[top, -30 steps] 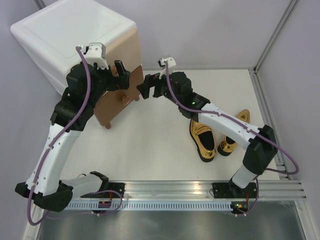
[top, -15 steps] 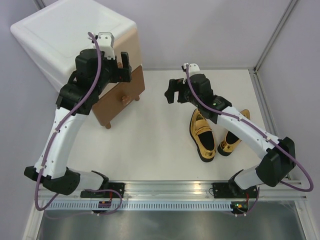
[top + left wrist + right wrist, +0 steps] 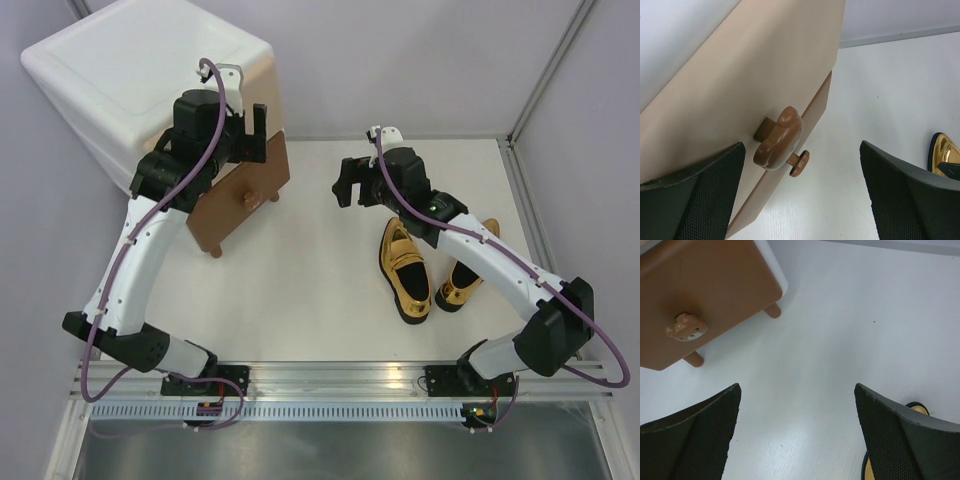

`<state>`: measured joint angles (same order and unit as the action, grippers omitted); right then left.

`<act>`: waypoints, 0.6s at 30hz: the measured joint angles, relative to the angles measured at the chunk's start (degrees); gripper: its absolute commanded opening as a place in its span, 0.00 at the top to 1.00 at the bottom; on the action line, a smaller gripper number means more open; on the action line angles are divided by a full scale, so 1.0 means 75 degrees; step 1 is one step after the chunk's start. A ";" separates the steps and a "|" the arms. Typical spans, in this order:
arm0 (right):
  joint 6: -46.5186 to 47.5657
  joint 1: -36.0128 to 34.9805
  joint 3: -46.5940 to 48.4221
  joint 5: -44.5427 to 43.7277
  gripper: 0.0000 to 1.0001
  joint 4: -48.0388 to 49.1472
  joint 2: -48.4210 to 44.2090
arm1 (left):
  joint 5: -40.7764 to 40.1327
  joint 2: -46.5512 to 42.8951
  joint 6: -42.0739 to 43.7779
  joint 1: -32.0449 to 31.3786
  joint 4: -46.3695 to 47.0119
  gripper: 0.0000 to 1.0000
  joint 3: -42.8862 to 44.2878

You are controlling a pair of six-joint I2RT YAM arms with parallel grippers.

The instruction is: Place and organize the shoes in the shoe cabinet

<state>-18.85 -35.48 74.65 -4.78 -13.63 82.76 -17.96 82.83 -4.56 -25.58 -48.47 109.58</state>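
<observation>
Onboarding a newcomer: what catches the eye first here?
Two shiny gold shoes lie side by side on the table, right of centre. A white shoe cabinet fills the far-left corner; the left fingers stand open facing its upper knob.

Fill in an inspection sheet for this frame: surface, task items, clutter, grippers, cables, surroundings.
Surface: white table, no spills seen.
Job's things: shoe cabinet at far left, both drawers look shut or nearly so; gold shoes side by side on the table right of centre, one partly under the right arm; no purple shoes seen.
Clutter: nothing seen.
Grippers: left gripper open, facing the beige drawer's knob, not touching it; right gripper open above the table, holding nothing.
Cables: purple cables looped along both arms.
Surroundings: grey walls; metal rail at the near edge.
</observation>
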 measured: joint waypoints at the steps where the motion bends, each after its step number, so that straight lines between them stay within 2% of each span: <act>1: 0.0003 0.0006 0.0000 0.0003 0.02 -0.0015 0.0000 | 0.0015 0.0038 0.0003 0.0000 -0.0020 0.02 0.0032; 12: 0.0090 0.0073 0.0000 0.0204 0.02 -0.0052 0.0000 | 0.0729 0.0172 0.0067 0.0073 -0.0195 0.03 0.0192; 18: 0.0119 0.0114 0.0000 0.0291 0.02 -0.0082 0.0000 | 0.1169 0.0119 0.0189 0.0140 -0.0236 0.10 0.0184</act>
<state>-17.96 -34.63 74.65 -2.59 -14.24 82.76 -9.19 83.72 -3.14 -24.53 -50.24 110.96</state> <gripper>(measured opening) 0.976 0.921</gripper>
